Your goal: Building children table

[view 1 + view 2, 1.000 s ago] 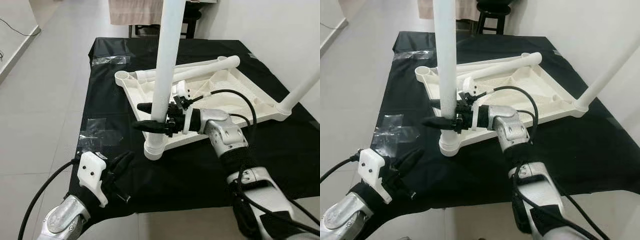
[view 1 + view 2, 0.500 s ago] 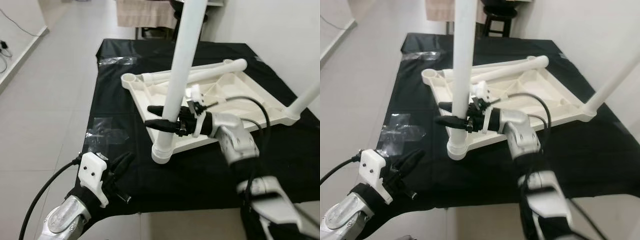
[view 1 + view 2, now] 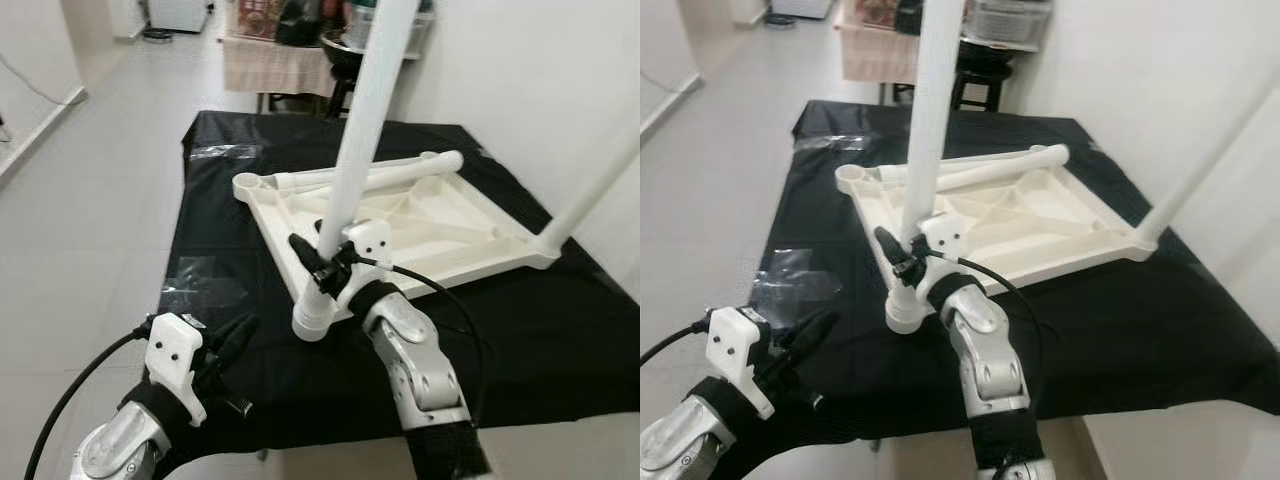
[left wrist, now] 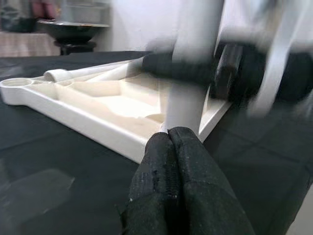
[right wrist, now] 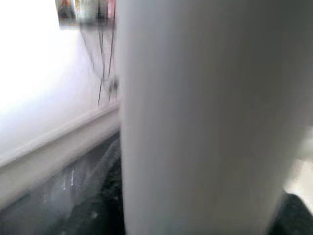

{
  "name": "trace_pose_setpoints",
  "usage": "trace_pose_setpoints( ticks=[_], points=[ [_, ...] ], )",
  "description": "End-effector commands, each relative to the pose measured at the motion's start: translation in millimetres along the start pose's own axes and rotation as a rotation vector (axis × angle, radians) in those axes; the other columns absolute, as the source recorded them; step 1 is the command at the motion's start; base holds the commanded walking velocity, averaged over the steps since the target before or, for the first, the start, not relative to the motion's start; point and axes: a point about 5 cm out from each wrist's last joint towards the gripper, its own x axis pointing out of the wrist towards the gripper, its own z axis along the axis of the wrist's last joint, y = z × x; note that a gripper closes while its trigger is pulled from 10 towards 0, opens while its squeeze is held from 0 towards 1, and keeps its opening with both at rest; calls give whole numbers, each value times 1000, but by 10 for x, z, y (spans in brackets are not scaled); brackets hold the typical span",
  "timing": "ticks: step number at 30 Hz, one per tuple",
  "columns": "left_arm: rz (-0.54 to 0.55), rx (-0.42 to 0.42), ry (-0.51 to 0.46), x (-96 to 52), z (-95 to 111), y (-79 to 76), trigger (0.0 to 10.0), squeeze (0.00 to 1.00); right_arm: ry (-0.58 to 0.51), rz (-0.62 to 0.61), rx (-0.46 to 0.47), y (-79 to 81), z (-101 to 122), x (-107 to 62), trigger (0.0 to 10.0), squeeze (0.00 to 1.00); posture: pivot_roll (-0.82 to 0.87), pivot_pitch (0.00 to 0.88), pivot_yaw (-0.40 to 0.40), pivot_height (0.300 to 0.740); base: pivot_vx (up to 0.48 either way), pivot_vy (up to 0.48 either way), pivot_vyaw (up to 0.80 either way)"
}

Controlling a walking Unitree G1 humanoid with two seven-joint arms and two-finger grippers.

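— Where's the tabletop? — The white tabletop lies upside down mid-counter, on the black sheet. One white leg stands in its near-left corner socket.
— And the claws? — Right claw is clamped around that leg low down. Left claw hangs by the counter's near-left corner, fingers pressed together, holding nothing.

Tabletop upside down on sheet; leg upright in near corner; stool behind.
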Motion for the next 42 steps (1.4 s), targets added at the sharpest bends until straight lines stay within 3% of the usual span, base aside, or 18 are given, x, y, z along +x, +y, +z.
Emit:
trace_pose_setpoints(
  ticks=[1, 5, 7, 8, 12, 16, 19, 20, 21, 28, 35, 36, 37, 38, 39, 40, 41, 42],
  points=[
    [3, -9, 1, 6, -22, -25, 10000, 0, 42, 99, 53, 37, -108, -30, 10000, 1000, 92, 97, -113, 740, 0, 0, 0],
    [1, -12, -1, 15, -23, -29, 10000, 0, 0, 217, 83, 75, 52, -25, 10000, 1000, 88, 96, -113, 740, 0, 0, 0],
    [-3, -15, -2, 23, -26, -30, 10000, 0, -37, 392, 52, 89, 229, -52, 10000, 1000, 89, 93, -112, 740, 0, 0, 0],
    [-3, -15, -2, 27, -28, -30, 10000, 0, -36, 501, 22, 59, 282, -69, 10000, 0, 88, 89, -113, 740, 0, 0, 0],
    [-1, -15, -2, 36, -34, -28, 10000, 0, 7, 685, -31, -104, 324, -42, 10000, 0, 93, 85, -116, 740, 0, 0, 0],
    [0, -15, 0, 40, -43, -28, 10000, 0, 53, 762, -21, -289, 372, 68, 10000, 0, 107, 76, -119, 740, 0, 0, 0],
    [0, -15, 1, 40, -47, -28, 10000, 0, 62, 775, -11, -324, 389, 91, 10000, 0, 107, 76, -119, 740, 0, 0, 0],
    [-1, -15, 3, 38, -50, -29, 10000, 0, 56, 786, 33, -372, 446, 137, 3098, 0, 111, 74, -119, 740, 0, 0, 0],
    [-1, -15, 4, 37, -52, -33, 10000, 0, 62, 815, 67, -402, 486, 159, 0, 0, 116, 72, -120, 740, 0, 0, 0],
    [-3, -16, 4, 40, -47, -49, 10000, 0, 92, 864, 76, -455, 511, 138, 0, 0, 116, 79, -126, 740, 0, 0, 0],
    [-4, -17, -1, 26, -26, -72, 10000, 0, 78, 699, -4, -526, 405, -5, 0, 0, 119, 96, -130, 740, 0, 0, 0],
    [-4, -17, -1, 13, -20, -73, 10000, 0, 99, 600, -22, -499, 313, -17, 0, 0, 122, 103, -132, 740, 0, 0, 0],
    [-4, -17, -1, 13, -20, -73, 10000, 0, 99, 600, -22, -499, 313, -17, 0, 0, 122, 103, -132, 740, 0, 0, 0],
    [-4, -17, -1, -1, -14, -72, 10000, 0, 133, 430, -34, -446, 185, -5, 0, 0, 121, 106, -133, 740, 0, 0, 0],
    [-4, -17, -1, -13, -7, -64, 10000, 0, 135, 104, -1, -425, 61, 17, 0, 0, 110, 113, -128, 740, 0, 0, 0],
    [-3, -18, -1, -18, 1, -55, 10000, 0, 157, -13, 52, -219, -104, -71, 0, 0, 107, 123, -113, 740, 0, 0, 0],
    [-3, -18, -1, -18, 1, -55, 10000, 0, 157, -13, 52, -219, -104, -71, 0, 0, 107, 123, -113, 740, 0, 0, 0],
    [-3, -18, 1, -22, -1, -47, 10000, 0, 162, -74, 86, -54, -177, -127, 0, 0, 101, 119, -106, 740, 0, 0, 0]
  ],
)
